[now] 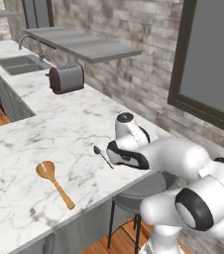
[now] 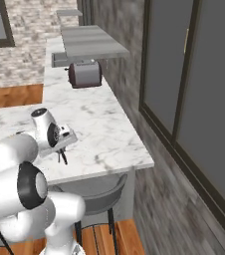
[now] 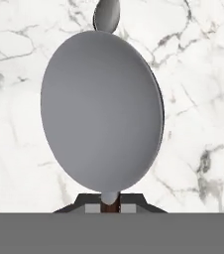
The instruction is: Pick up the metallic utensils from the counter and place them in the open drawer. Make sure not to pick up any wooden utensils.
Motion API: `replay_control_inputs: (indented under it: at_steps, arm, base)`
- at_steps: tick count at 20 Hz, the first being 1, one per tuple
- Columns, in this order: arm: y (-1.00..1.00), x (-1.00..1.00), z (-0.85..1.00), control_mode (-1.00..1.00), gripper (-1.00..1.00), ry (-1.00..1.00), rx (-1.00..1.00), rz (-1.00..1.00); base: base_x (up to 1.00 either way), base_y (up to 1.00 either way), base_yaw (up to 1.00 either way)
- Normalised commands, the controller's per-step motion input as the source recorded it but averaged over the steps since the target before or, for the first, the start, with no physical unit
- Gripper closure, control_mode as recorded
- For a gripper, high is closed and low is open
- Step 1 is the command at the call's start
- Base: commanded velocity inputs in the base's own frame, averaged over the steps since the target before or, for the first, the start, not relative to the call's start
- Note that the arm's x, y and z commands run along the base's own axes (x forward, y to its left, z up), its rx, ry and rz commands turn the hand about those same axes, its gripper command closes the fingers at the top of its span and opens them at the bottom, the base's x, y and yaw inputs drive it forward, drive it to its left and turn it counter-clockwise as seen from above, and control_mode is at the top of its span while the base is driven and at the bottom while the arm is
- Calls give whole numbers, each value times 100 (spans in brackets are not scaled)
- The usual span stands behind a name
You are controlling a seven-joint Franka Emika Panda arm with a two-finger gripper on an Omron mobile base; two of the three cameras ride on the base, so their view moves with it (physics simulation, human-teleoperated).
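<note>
Pinching the slim metal spoon point(image 1: 103, 156) by its stiff, slippery handle, the end effector point(image 3: 109, 204) sits nearly closed over the surface point(image 1: 59, 129)

Veined white marble counter point(image 1: 44, 134), matt wooden spoon point(image 1: 54, 182).

I'm seeing even, bright, rendered light with no glare; shadows are lying faintly under the spoon point(image 3: 107, 15) beyond the jaws, and textures are looking soft and slightly blurred.

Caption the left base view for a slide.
Pincer near metal spoon on marble counter; wooden spoon untouched.
</note>
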Motion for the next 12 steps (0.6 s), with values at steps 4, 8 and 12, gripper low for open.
replay_control_inputs:
  at_steps: [4,8,12]
  arm:
    - [0,-60,100,-100,100,-24,-2,0]
    - [-11,-64,100,-100,100,-11,0,0]
    - [-1,-35,100,-100,100,0,0,0]
  base:
    - [0,0,0]
    - [0,0,0]
    - [0,0,0]
